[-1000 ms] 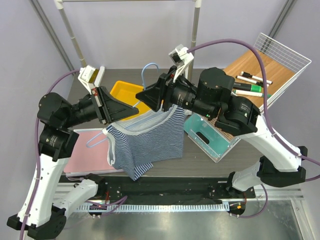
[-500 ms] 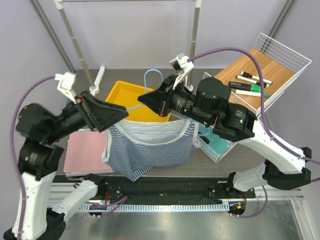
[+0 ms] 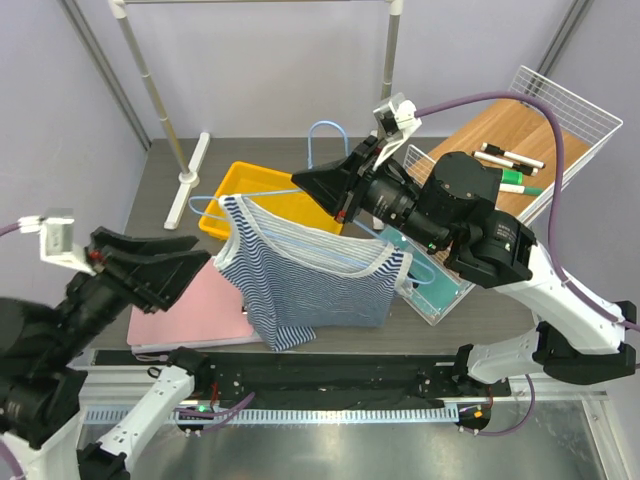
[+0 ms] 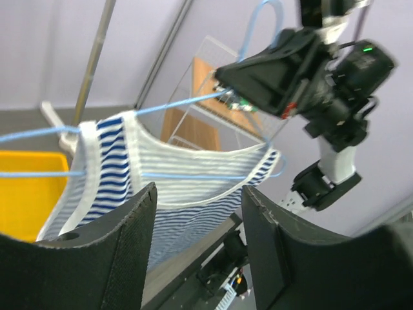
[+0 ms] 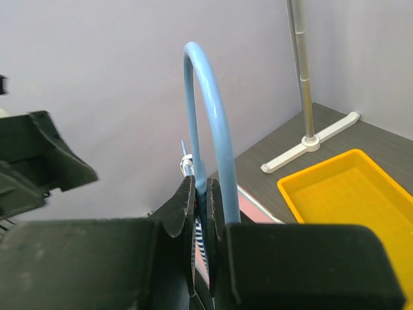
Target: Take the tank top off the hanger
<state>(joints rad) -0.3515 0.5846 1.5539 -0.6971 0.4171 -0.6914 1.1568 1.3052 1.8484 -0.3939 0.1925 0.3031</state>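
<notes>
Right now clamping the hanger (image 5: pixel 192 77) at the base of its hook with the right end effector (image 5: pixel 201 194), fingers pinched shut on the blue wire. Carrying the tank top (image 3: pixel 310 285) draped on it above the bench (image 3: pixel 165 165), in front of the yellow tray (image 3: pixel 250 180) and beside the teal bin (image 3: pixel 440 290). Holding the left end effector (image 3: pixel 198 252) half open, gripping nothing. Showing markers (image 3: pixel 505 160) lying on a wooden board in the wire basket (image 3: pixel 565 100).

We see soft matt cloth in the tank top (image 3: pixel 320 285), smooth glossy wire in the hanger (image 5: pixel 216 142), and matt black plastic left fingers (image 4: pixel 122 252).
</notes>
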